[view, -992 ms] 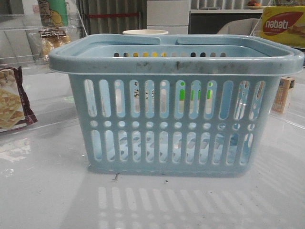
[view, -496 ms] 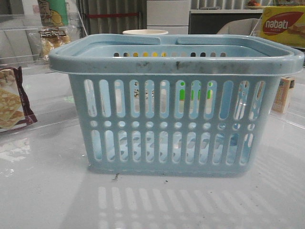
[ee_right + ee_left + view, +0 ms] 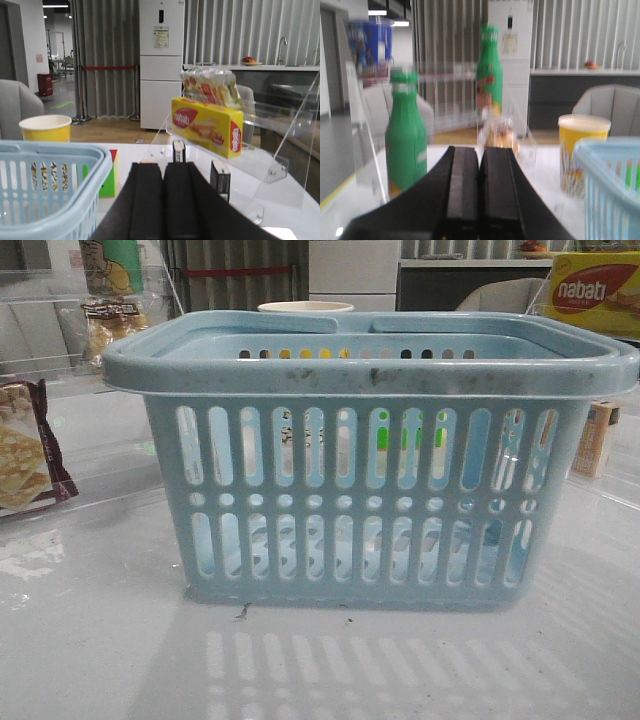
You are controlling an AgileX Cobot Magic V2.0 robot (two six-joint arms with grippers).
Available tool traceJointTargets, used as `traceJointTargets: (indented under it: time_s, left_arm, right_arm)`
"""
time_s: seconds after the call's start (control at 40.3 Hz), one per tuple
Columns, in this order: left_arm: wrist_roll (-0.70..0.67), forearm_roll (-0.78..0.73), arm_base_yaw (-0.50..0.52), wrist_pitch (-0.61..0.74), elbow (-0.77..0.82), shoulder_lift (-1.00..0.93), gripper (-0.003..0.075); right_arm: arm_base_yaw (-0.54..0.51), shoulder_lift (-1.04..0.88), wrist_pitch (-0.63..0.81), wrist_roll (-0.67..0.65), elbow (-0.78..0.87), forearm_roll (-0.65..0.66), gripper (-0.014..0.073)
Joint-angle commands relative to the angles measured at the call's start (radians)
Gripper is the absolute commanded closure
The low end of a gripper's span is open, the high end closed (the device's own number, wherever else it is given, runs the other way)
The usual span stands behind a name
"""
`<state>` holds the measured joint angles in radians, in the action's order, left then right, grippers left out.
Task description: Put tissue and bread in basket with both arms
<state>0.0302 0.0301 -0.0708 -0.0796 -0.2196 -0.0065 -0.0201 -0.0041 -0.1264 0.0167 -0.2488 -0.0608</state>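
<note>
- The big pale-blue basket [image 3: 370,455] stands in the middle of the white table [image 3: 100,640], right in front of the front camera.
- Its rim is dirty with dark scuffs, and its two handles lie folded down along the top.
- Through the slots you can see bits of green and white, but what they are cannot be told.
- The bread [image 3: 105,325] is a small clear bag with a dark band. It sits on a clear plastic shelf [image 3: 40,320] far back on the left, well apart from the basket.
- The tissue cannot be picked out in any view.
- The left gripper [image 3: 479,192] has its two black fingers pressed flat together, with nothing between them.
- The right gripper [image 3: 163,200] is the same: fingers tight together, holding nothing.
- Behind the basket stands a yellow paper cup [image 3: 45,128].
- A bag of square crackers [image 3: 25,455] lies on the left of the table.
- A yellow wafer box [image 3: 207,125] sits on a clear stand on the right.
- The blurry left wrist view shows two green bottles [image 3: 406,135].
</note>
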Motion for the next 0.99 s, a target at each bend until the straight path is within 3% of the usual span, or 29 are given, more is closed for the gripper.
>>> traceJointTargets:
  time_s: [0.0,0.198,0.347,0.62,0.893,0.967]
  left_arm:
    - [-0.001,0.023,-0.003,0.01,-0.151,0.046,0.0629]
    - [-0.001,0.023,-0.003,-0.223,-0.432,0.211,0.0629]
    - [-0.001,0.023,-0.003,-0.415,-0.547,0.344,0.0629]
    - [-0.001,0.023,-0.003,-0.557,-0.531,0.49,0.0629]
    - [-0.001,0.018,-0.003,-0.586,-0.488,0.573,0.0627]
    - [0.003,0.011,-0.003,-0.586,-0.488,0.589,0.0558]
  right_arm:
    - [-0.003,0.068,-0.025,0.001,-0.149,0.005,0.0538]
    - [-0.003,0.229,-0.233,0.001,-0.369,0.03,0.0538]
    - [-0.003,0.339,-0.375,0.001,-0.459,0.03,0.0538]
    - [-0.003,0.495,-0.482,0.001,-0.446,0.03,0.0538]
    - [-0.003,0.594,-0.526,0.001,-0.404,0.03,0.0536]
    - [-0.003,0.62,-0.543,0.001,-0.404,0.03,0.0515]
